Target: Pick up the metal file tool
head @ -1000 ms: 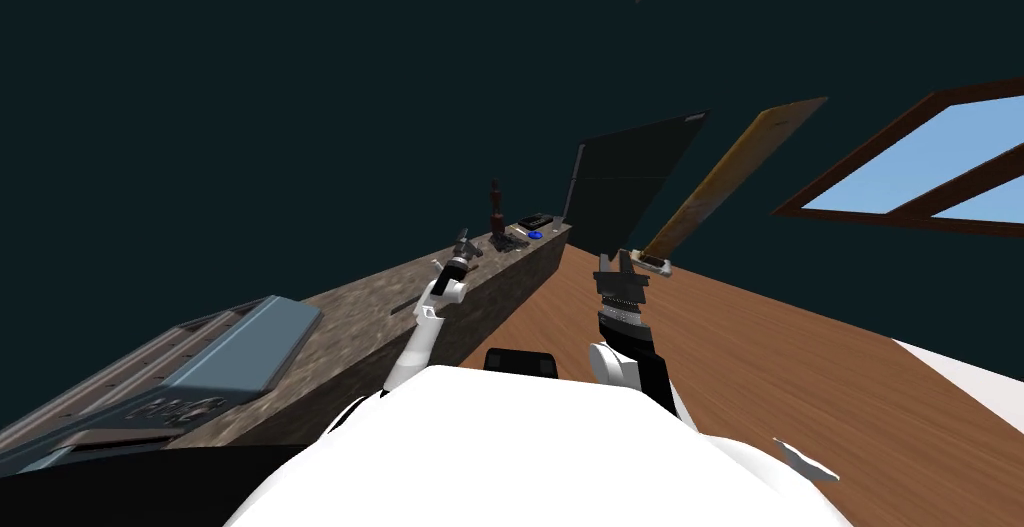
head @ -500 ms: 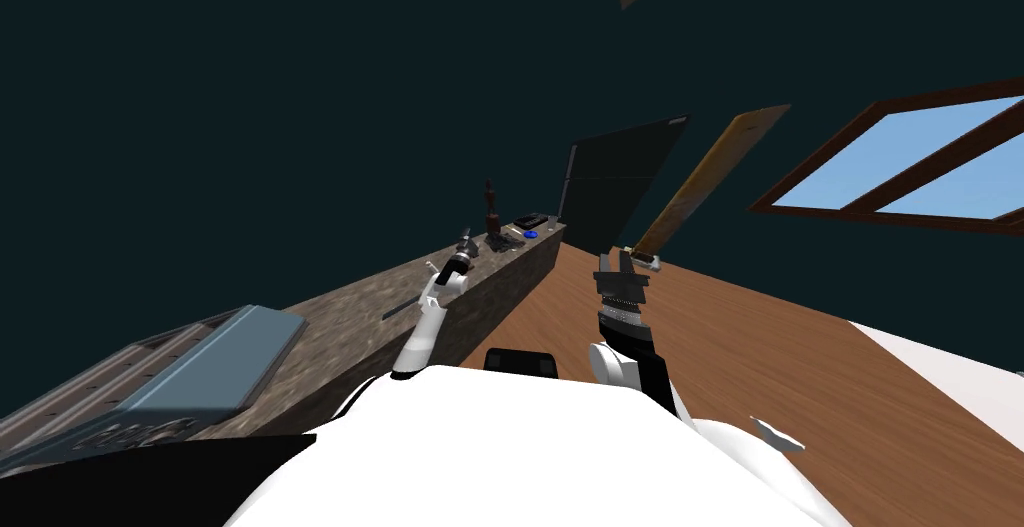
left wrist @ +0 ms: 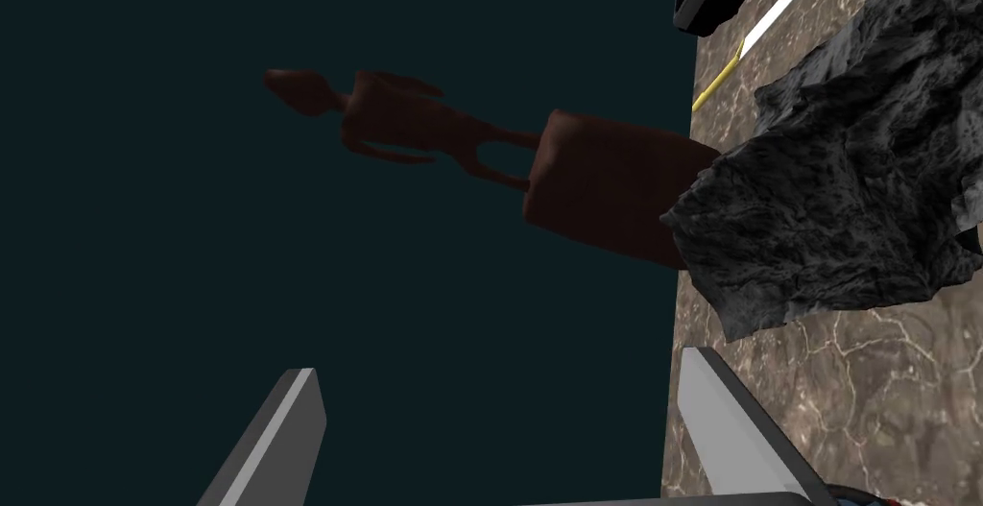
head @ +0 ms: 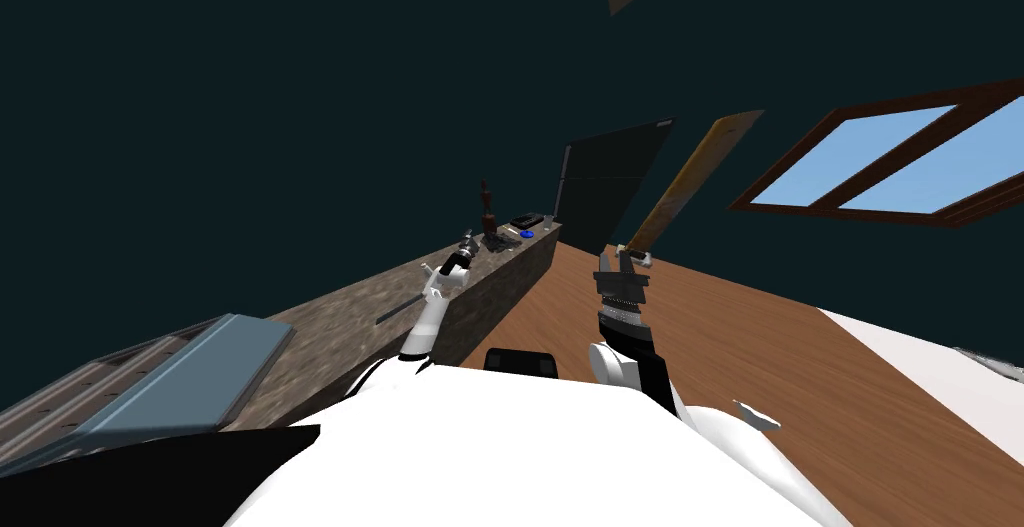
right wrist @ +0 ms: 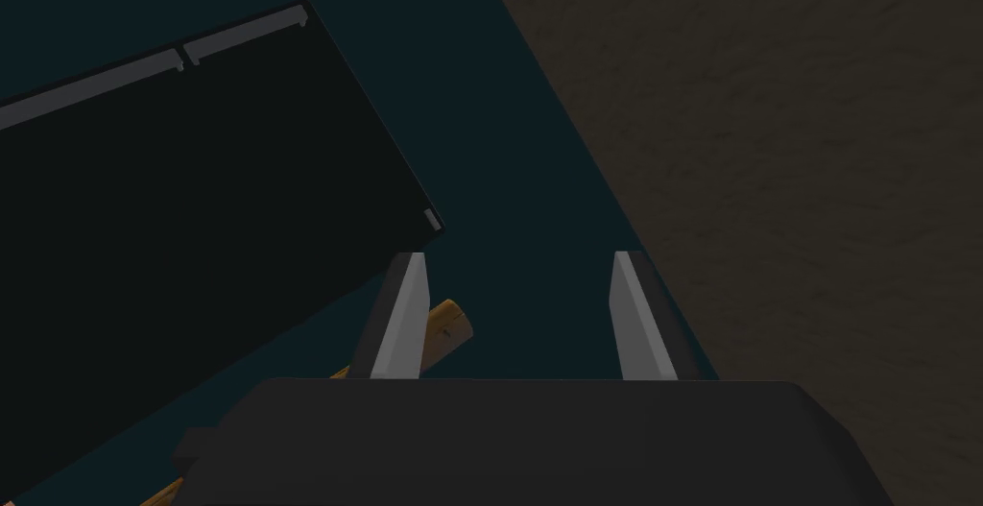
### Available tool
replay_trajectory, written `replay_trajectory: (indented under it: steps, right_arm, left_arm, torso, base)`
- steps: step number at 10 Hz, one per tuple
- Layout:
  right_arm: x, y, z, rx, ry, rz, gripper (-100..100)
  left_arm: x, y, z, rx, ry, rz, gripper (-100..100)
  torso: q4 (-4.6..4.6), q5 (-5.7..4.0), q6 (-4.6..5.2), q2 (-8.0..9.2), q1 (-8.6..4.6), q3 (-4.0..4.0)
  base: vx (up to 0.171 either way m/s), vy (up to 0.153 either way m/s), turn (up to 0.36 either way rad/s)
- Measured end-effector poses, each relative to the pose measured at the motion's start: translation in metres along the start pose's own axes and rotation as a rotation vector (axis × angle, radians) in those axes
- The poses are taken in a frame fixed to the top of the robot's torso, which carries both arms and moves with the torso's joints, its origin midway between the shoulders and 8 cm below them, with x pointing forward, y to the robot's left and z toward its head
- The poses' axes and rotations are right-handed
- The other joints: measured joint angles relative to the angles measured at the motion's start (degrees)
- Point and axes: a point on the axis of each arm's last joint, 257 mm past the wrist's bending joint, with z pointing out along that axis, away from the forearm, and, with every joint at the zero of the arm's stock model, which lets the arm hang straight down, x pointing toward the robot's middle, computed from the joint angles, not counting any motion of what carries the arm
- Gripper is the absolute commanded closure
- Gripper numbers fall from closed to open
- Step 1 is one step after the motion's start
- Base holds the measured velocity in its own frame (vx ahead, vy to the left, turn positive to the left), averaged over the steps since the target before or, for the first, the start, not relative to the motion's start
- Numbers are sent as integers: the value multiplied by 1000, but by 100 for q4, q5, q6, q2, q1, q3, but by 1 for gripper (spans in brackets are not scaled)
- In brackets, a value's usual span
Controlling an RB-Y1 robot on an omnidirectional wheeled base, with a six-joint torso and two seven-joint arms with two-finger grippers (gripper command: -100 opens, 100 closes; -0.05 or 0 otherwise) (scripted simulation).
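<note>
A thin dark rod [head: 398, 309], seemingly the file tool, lies on the mottled stone counter [head: 340, 331], beside my left forearm and nearer to me than the hand. My left gripper [head: 467, 247] reaches along the counter with its fingers open and nothing between them [left wrist: 496, 364]. Just past its fingers [left wrist: 720, 404] sit a dark grey rock-like lump [left wrist: 835, 203] and a brown figurine [left wrist: 576, 183] at the counter's wall edge. My right gripper [head: 620, 261] hangs open over the wooden floor, nothing held [right wrist: 518, 255].
A blue-grey tray or sink [head: 190, 376] occupies the counter's near left. At the far end sit a black device [head: 527, 219] and a small blue thing [head: 527, 234]. A black panel [head: 610, 181] and a wooden plank [head: 690, 176] lean beyond; brown floor [head: 780, 351] spreads right.
The whole head view has shifted slightly left, so I have moved. My left arm points further along the counter. The right gripper holds its place.
</note>
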Motion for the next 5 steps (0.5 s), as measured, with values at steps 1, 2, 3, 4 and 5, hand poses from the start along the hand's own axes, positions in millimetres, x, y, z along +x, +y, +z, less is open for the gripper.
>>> replay_trajectory:
  steps: [1, 2, 3, 4, 5]
  right_arm:
    - [0, 0, 0, 0, 0, 0, 0]
    - [0, 0, 0, 0, 0, 0, 0]
    - [0, 0, 0, 0, 0, 0, 0]
    - [0, 0, 0, 0, 0, 0, 0]
    - [0, 0, 0, 0, 0, 0, 0]
  left_arm:
    - [-3, 7, 5, -27, -15, -9, -100]
    - [-6, 12, 7, -46, -25, -12, -100]
    - [-10, 15, 13, -68, -39, -23, -100]
    - [-15, 21, 16, -95, -55, -31, -100]
    - [-18, 25, 18, -113, -66, -34, -100]
  torso:
    - [0, 0, -2, 1, 1, 0]
    - [0, 1, -4, 1, 2, 0]
    - [0, 0, -1, 1, 2, 1]
    - [0, 1, -3, 2, 3, 1]
    - [0, 1, -4, 1, 3, 1]
  base:
    - [-5, 3, 8]
    - [-11, 4, -93]
    - [-12, 7, -66]
    - [-5, 4, 4]
    - [-14, 7, -98]
